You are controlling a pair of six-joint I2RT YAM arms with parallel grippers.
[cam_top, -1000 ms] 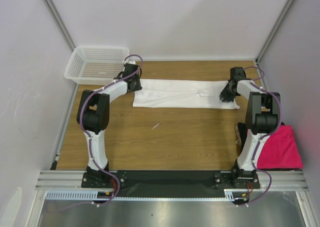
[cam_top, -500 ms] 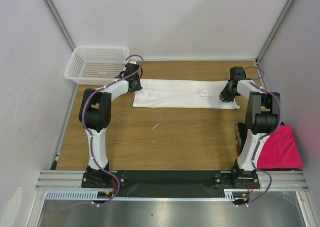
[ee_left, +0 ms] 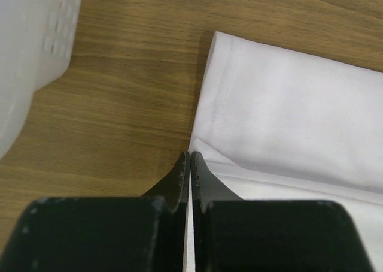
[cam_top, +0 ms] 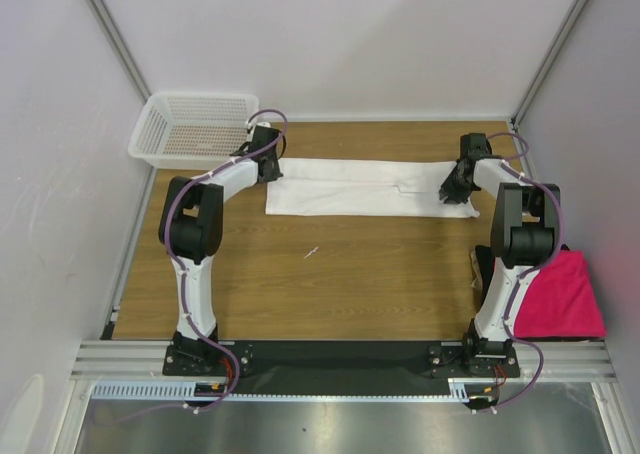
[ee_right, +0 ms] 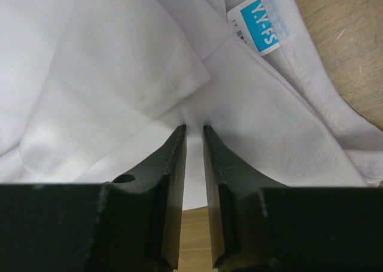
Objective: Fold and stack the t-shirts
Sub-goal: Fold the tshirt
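The white t-shirt lies folded into a long strip across the far part of the table. My left gripper is at its left end. In the left wrist view the gripper is shut on a thin edge of the white t-shirt. My right gripper is at the strip's right end. In the right wrist view the gripper is pinched on a fold of the white t-shirt, near its blue-white tag. The magenta-pink t-shirt lies at the table's right edge. A black shirt shows partly at its left edge.
The white mesh basket stands at the far left corner, close to the left gripper, and shows in the left wrist view. Bare wooden table stretches between the strip and the arm bases. Walls enclose the table on three sides.
The left arm's elbow has shifted slightly to the right. The white t-shirt and the right arm stay as they were.
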